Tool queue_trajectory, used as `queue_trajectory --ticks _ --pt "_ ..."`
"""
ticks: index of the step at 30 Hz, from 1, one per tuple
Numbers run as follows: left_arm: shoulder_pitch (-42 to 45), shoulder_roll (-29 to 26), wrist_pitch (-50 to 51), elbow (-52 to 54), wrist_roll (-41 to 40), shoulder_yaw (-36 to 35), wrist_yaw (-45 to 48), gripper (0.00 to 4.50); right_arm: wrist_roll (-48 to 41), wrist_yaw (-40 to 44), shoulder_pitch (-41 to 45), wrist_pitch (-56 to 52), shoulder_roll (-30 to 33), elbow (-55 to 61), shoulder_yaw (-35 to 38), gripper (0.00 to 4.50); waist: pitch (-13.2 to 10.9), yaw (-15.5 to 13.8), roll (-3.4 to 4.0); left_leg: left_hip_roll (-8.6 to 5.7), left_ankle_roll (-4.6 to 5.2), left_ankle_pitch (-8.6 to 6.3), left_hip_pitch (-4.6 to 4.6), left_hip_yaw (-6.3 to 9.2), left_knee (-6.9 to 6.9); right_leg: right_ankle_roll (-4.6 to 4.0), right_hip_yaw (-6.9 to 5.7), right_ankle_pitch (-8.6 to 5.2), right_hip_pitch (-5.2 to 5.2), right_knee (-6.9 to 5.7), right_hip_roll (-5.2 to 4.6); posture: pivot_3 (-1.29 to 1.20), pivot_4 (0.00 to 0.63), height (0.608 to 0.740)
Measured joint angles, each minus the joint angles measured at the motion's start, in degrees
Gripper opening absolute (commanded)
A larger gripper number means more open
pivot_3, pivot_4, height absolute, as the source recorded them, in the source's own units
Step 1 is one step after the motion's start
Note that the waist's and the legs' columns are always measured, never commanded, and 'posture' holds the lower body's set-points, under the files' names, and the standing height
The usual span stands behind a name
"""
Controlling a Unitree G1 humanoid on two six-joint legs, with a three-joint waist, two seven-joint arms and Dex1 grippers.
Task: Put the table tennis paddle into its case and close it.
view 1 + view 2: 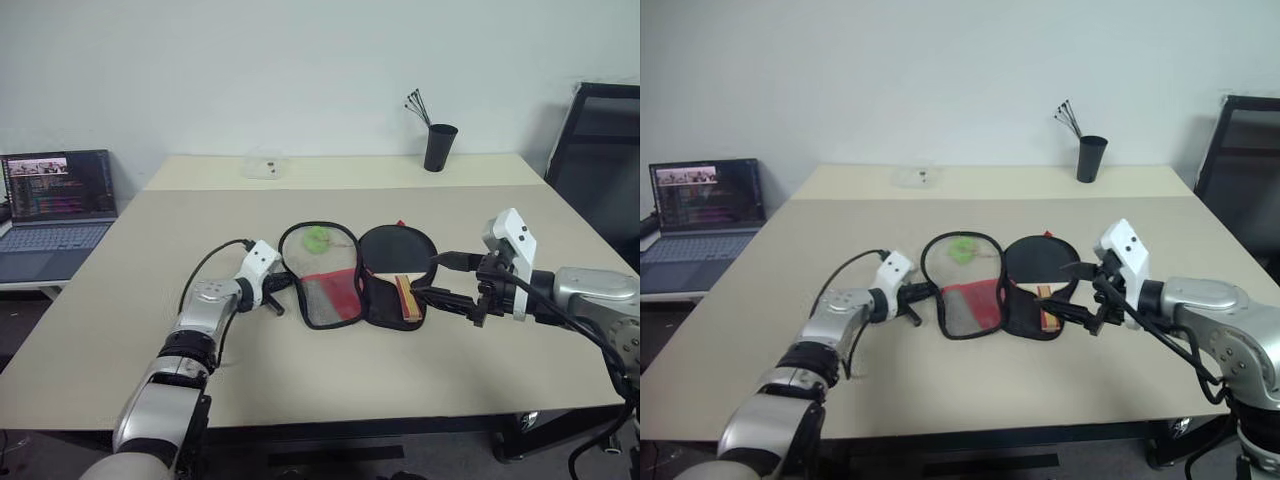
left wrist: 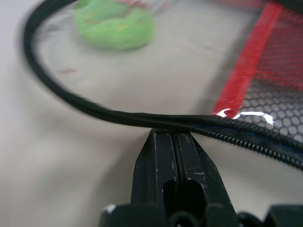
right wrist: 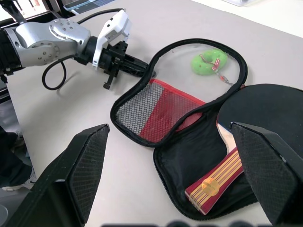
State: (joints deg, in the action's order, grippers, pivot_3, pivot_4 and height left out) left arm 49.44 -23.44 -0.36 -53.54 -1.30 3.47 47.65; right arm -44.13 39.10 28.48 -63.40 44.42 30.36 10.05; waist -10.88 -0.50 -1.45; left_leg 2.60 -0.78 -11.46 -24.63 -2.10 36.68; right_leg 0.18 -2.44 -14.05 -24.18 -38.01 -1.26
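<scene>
Lying open: the case is spread flat on the table like a book, with its two halves side by side.
Paddle: the table tennis paddle already rests in the right half of the case, black face away from the robot and striped handle toward it, so I judge that the putting-in step is done.
Lid half: the mesh flap with the red panel lies on the left, and the green fuzzy ball sits inside its round part.
Left gripper: the left gripper has its fingers pressed together at the outer zipper edge of the flap. The tips meet the black rim, but I cannot tell if the rim is really pinched between them.
Reason for this place: probably this edge is the one to lift in order to fold the flap over the paddle.
Right gripper: the right gripper hovers above the handle end of the case with its fingers wide apart and holds nothing, perhaps ready to steady the case.
Remaining: folding the flap and closing the zipper.
</scene>
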Motion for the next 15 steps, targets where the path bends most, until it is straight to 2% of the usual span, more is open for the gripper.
queue_trajectory --ticks 4,8,15 --pt "7.74 4.17 0.09 2.76 -0.46 1.07 3.02 0.05 -0.01 0.56 -0.57 0.22 2.09 -0.16 0.27 4.5 -0.21 -0.49 -0.35 -0.05 -0.01 -0.01 -0.26 0.07 0.25 0.02 -0.07 0.1 -0.1 0.03 0.0 0.0 0.15 0.74" --pt "15.79 6.29 -1.0 3.46 -0.62 1.16 4.53 0.05 -0.03 0.91 -2.13 0.32 4.38 -0.64 2.48 4.5 -0.21 -0.43 -0.36 -0.18 0.0 -0.05 -0.16 -0.02 0.23 0.03 0.03 0.1 -0.06 0.06 0.02 0.0 0.15 0.74" --pt "18.21 15.07 -5.13 -7.18 2.24 4.66 4.8 0.05 -0.54 0.55 -4.7 -0.03 5.36 -0.8 4.5 4.5 -0.23 -0.11 -0.38 -0.15 0.01 -0.06 -0.14 0.02 0.24 0.03 0.0 0.09 -0.07 0.03 0.13 0.0 0.15 0.74"
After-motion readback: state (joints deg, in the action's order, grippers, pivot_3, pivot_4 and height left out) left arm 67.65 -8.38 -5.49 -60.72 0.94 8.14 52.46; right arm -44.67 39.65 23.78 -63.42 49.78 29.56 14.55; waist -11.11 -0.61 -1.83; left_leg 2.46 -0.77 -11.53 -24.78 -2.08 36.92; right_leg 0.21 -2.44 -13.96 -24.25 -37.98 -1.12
